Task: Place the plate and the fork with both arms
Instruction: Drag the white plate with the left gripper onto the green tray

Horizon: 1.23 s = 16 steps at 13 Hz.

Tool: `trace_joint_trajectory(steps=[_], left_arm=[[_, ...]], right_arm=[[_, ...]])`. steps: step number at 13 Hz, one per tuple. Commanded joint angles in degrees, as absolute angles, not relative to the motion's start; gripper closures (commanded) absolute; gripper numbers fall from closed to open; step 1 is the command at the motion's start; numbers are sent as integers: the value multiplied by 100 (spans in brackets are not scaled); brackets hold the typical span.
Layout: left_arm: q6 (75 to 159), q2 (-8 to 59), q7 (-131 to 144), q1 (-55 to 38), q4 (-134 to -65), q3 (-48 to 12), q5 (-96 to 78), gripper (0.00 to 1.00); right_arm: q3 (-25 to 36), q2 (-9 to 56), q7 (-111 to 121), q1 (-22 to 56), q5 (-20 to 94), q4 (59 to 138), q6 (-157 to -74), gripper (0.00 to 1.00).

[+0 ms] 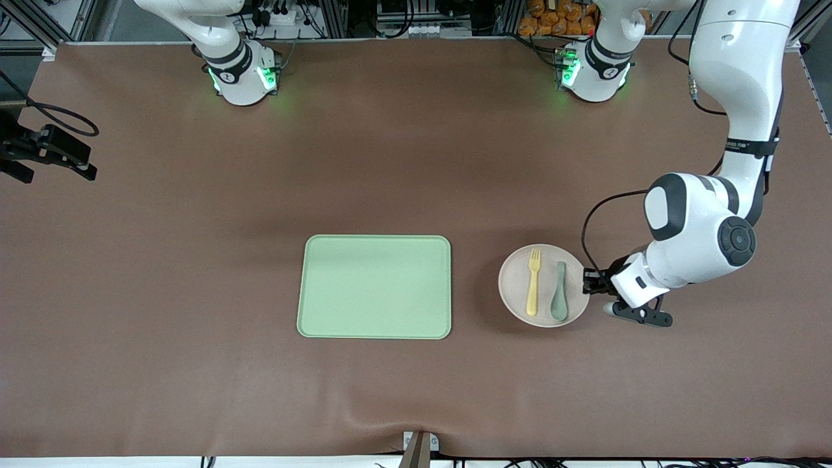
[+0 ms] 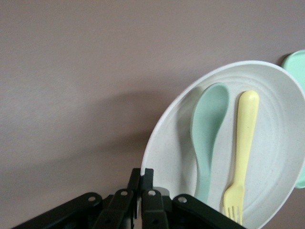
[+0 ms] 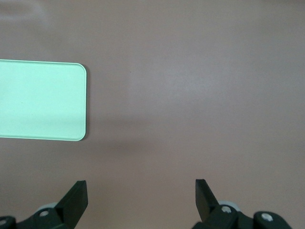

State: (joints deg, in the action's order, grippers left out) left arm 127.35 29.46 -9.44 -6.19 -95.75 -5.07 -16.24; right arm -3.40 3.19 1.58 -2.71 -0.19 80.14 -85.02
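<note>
Gripping the plate point(image 1: 513, 286) by its rim at the 3 o'clock edge in the front view, the left gripper point(image 1: 590, 281) has its fingers point(image 2: 141, 183) pinched tight on it. Plate is held above the table point(image 1: 162, 260) beside the green tray point(image 1: 375, 286), toward the left arm's end. Fork point(image 1: 533, 281) and grey-green spoon point(image 1: 559, 292) lie side by side in the plate, apart. Right gripper point(image 3: 141, 195) hangs above bare table near the tray, jaws wide, holding nothing; arm waits.
</note>
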Motion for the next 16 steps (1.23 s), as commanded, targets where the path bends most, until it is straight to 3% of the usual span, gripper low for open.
trace_joint_trajectory(steps=[1,8,16], left_arm=[[12551,3129,-713,-825,-9106,-492,-1907,100],[12551,3427,534,-1370,-8509,-510,-2127,100],[12752,4217,2117,-2354,-7691,-475,-2329,100]], right_arm=[[-325,334,211,-281,35,7972,-8517,0],[-316,352,211,-290,35,7972,-8552,0],[-316,422,211,-308,18,7963,-8569,0]])
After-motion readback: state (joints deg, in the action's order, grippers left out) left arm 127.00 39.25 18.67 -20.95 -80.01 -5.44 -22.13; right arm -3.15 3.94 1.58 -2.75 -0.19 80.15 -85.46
